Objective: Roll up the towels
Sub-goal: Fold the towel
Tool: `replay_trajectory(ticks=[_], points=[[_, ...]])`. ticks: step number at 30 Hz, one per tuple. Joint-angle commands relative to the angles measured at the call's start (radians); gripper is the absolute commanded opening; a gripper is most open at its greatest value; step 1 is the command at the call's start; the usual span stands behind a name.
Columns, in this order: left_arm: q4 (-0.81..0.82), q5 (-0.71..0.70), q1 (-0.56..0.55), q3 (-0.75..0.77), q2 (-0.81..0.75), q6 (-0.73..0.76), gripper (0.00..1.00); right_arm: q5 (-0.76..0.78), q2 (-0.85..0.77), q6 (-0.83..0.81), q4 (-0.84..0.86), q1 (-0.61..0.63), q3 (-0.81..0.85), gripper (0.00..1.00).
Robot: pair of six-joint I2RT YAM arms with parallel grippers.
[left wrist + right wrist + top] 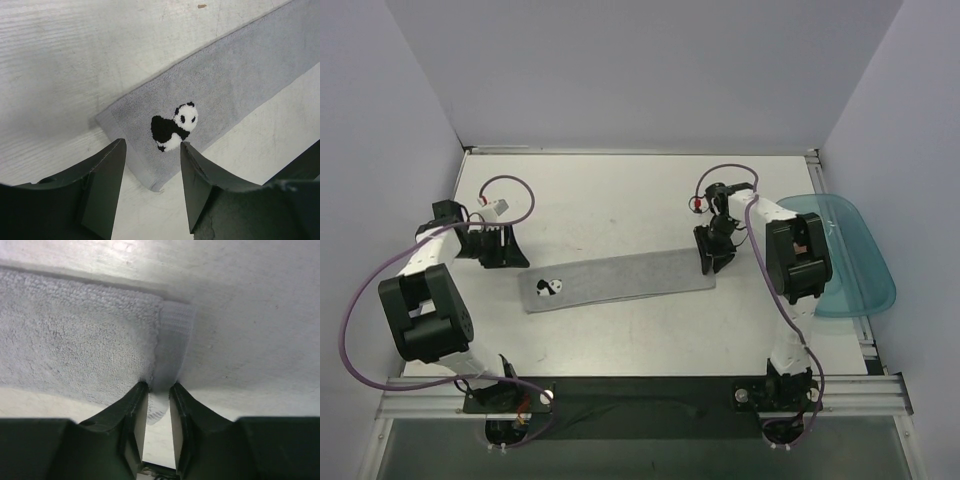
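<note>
White table (620, 190) holds a teal tray (860, 260) at the frame's right edge. The grey towel (620, 278) lies flat across the centre. The right gripper (158, 386) pinches its right-end hem. The left gripper (152, 144) hovers spread near its embroidered panda (176, 126).

Left claw (152, 147) hangs low, jaws parted; right claw (159, 390), arm reaching forward, pinches the grey towel (75, 345) edge.

Boxed in on three sides by plain pale walls (620, 70); floored with a white, faintly scuffed table (620, 190); edged along the near side with an aluminium rail (650, 402) beside a dark strip (650, 385); lit softly and evenly
</note>
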Motion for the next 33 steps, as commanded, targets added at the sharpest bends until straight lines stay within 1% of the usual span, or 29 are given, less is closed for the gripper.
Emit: replay_trajectory(ticks=[1,3,4,7,11,14,15,18,20,25,31,33], points=[[-0.004,-0.018,-0.029,0.029,-0.041,0.018,0.58,0.018,0.045,0.002,-0.013,0.01,-0.002,0.23],[-0.004,-0.029,-0.054,0.028,-0.041,0.015,0.58,0.018,0.039,-0.003,-0.017,0.001,-0.002,0.11],[-0.004,-0.031,-0.062,0.025,-0.043,0.015,0.58,0.016,0.027,-0.011,-0.019,-0.007,-0.003,0.0],[-0.004,-0.032,-0.105,0.012,-0.052,0.009,0.57,0.01,-0.017,-0.034,-0.028,-0.054,-0.014,0.0],[-0.004,0.018,-0.148,-0.014,-0.057,-0.014,0.56,0.011,-0.091,-0.095,-0.05,-0.132,-0.017,0.0],[-0.003,0.067,-0.178,-0.032,-0.037,-0.025,0.53,-0.009,-0.14,-0.136,-0.082,-0.152,-0.006,0.0],[-0.001,0.081,-0.186,-0.034,-0.027,-0.031,0.51,-0.015,-0.156,-0.143,-0.085,-0.151,-0.003,0.0],[0.002,0.136,-0.203,-0.028,0.011,-0.061,0.49,-0.048,-0.2,-0.153,-0.103,-0.13,0.006,0.0],[0.008,0.13,-0.224,-0.026,0.034,-0.075,0.49,-0.07,-0.211,-0.152,-0.114,-0.104,0.014,0.0],[0.035,0.107,-0.232,-0.021,0.086,-0.11,0.48,-0.116,-0.239,-0.146,-0.123,-0.021,0.04,0.0],[0.054,0.097,-0.235,-0.011,0.172,-0.137,0.45,-0.2,-0.202,-0.101,-0.117,0.088,0.118,0.0],[0.057,0.086,-0.232,-0.006,0.187,-0.144,0.42,-0.232,-0.162,-0.086,-0.114,0.122,0.142,0.0]])
